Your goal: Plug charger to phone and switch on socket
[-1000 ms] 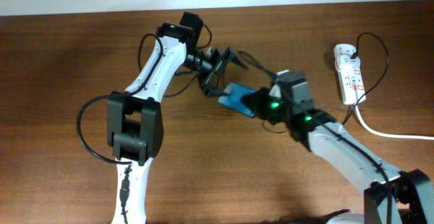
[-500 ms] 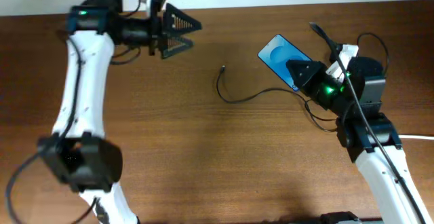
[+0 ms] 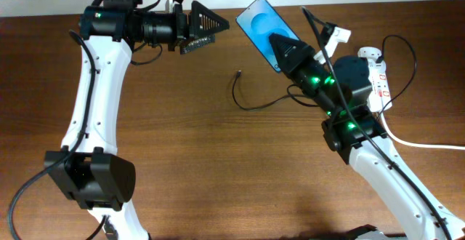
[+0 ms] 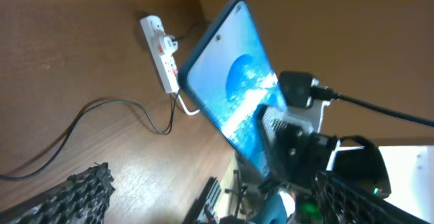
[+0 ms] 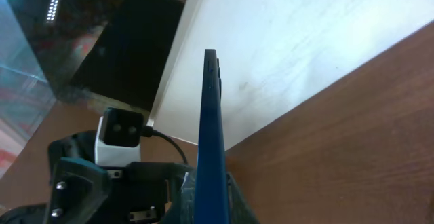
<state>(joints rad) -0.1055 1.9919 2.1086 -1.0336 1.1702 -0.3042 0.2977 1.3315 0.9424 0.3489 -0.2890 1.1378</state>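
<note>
My right gripper [image 3: 289, 52] is shut on the phone [image 3: 261, 22], a black-framed smartphone with a blue screen, and holds it tilted high above the table. The right wrist view shows the phone edge-on [image 5: 210, 122] between the jaws [image 5: 210, 200]. The left wrist view sees its screen [image 4: 230, 95]. My left gripper [image 3: 205, 30] is open and empty, raised at the far side, its fingers [image 4: 217, 203] pointing towards the phone. The charger [image 3: 251, 103], a thin black cable, lies curled on the table with its tip [image 3: 240, 73] free. The socket [image 3: 376, 76] lies at the far right.
The socket's thick white cord [image 3: 421, 144] runs off the right edge. A thin black cable [image 3: 407, 51] loops over the socket. The socket and cable also show in the left wrist view [image 4: 163, 61]. A white wall borders the table's far edge [image 5: 305, 34].
My right gripper has lifted the phone up and towards the far side. My left gripper, wide open, has risen too. The charger lies unchanged on the table.
</note>
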